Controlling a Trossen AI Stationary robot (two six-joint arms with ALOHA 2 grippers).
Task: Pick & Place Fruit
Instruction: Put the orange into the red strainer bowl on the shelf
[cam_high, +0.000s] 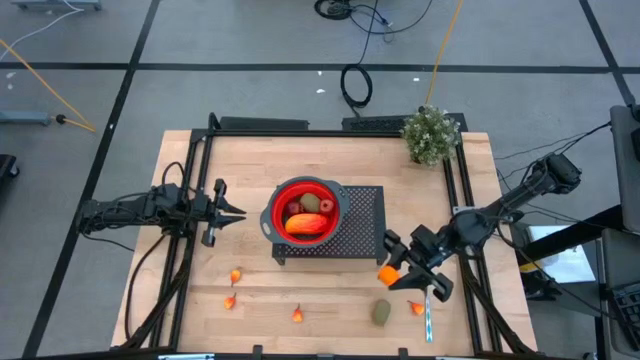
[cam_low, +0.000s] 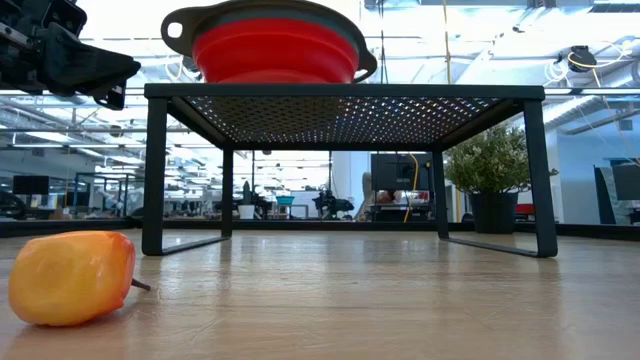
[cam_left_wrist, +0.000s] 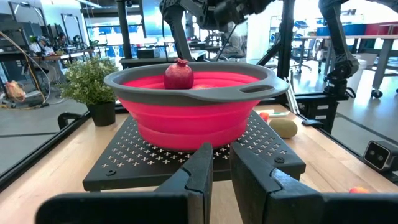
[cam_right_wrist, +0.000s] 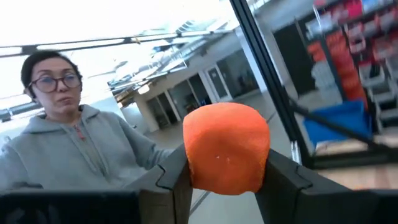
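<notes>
My right gripper holds an orange fruit tight at four o'clock from the red bowl with more fruit, while my left gripper waits at nine o'clock, jaws almost together.

Robotics lab or workshop. Wooden bench framed by black rails, set on a grey tiled floor with loose cables. Glass partitions, further workstations and red storage bins are seen beyond.
</notes>
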